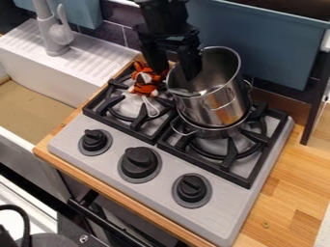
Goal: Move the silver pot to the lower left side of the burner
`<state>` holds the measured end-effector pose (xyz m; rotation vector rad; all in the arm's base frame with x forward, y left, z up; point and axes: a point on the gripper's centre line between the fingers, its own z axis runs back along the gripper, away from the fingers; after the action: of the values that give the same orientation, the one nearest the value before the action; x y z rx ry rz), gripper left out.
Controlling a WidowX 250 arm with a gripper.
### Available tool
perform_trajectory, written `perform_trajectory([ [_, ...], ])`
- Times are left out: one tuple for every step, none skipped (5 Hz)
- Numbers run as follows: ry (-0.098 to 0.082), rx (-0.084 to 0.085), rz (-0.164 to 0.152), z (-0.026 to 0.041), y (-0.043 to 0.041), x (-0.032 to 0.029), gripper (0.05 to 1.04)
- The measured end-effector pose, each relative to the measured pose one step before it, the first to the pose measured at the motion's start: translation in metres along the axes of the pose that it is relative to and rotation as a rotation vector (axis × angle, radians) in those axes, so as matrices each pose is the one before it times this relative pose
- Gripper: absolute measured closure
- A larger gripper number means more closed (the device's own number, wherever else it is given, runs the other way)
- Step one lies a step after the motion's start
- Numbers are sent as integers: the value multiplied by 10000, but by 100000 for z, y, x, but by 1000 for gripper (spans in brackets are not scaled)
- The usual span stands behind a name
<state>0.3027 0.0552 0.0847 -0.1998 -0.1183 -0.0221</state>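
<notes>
Silver pot tilted over grey stovetop, white sink alongside

The silver pot is tall, round and shiny, with an open top and thin wire handles on its side. It leans, its mouth tipped toward the upper left of the view. Under its base shows a rounded metal rim with a wire loop at the left. The pot is over the upper part of the right-hand burner, which has a black, square-framed grate with prongs pointing inward.
</notes>
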Motion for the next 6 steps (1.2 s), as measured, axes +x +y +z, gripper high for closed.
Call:
perform_trajectory([
  [-52,-135,497,-575,-71,-356,116],
  [-85,-262,1,-39,-400,148,379],
  [98,-184,-21,-20,23,-269,676],
  [99,-155,19,79,2,-231,903],
  [169,-245,146,354,-14,343,1020],
  [82,-250,56,798,-44,544,1030],
])
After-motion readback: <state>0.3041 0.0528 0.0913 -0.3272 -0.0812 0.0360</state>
